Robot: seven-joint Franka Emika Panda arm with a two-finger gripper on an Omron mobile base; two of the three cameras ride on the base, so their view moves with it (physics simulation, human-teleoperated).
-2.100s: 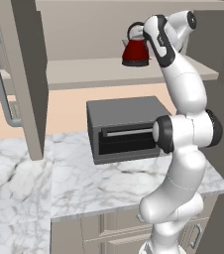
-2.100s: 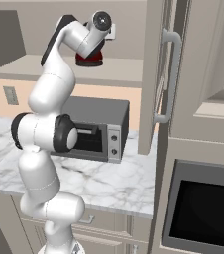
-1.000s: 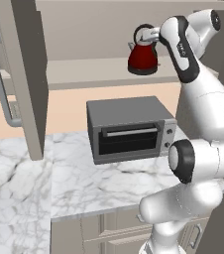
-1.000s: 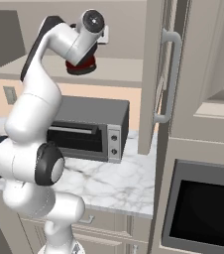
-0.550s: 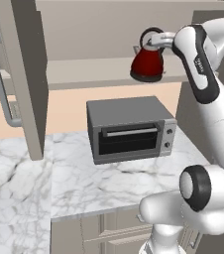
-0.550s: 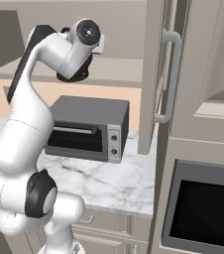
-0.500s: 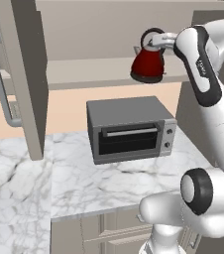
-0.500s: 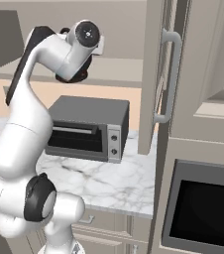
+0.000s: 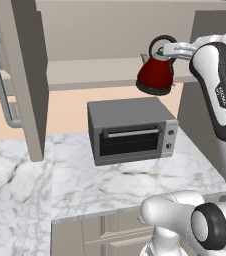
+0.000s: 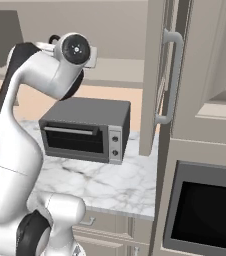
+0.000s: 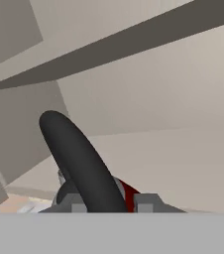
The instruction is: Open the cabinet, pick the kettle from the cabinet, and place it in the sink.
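The red kettle (image 9: pixel 156 76) hangs in the air in front of the shelf edge, above the toaster oven. My gripper (image 9: pixel 173 49) is shut on its black loop handle (image 9: pixel 161 40). In the hand view the handle (image 11: pixel 80 159) runs up between the fingertips (image 11: pixel 146 202), with a sliver of the red kettle body (image 11: pixel 129 192) below it. The cabinet (image 9: pixel 96 73) is open: its left door (image 9: pixel 24 75) swings out at the left, and its right door (image 10: pixel 154 75) stands out at the right. In the right base view my arm covers the kettle. The sink is out of view.
A grey toaster oven (image 9: pixel 131 131) stands on the white marble countertop (image 9: pixel 85 185) right below the kettle. A built-in oven (image 10: pixel 205 212) sits in the tall unit at the right. The door handles (image 9: pixel 0 80) (image 10: pixel 172 75) jut toward me on both sides.
The arm has drawn the kettle out off the shelf, to the right and slightly lower, toward me. The grip on the handle is unchanged.
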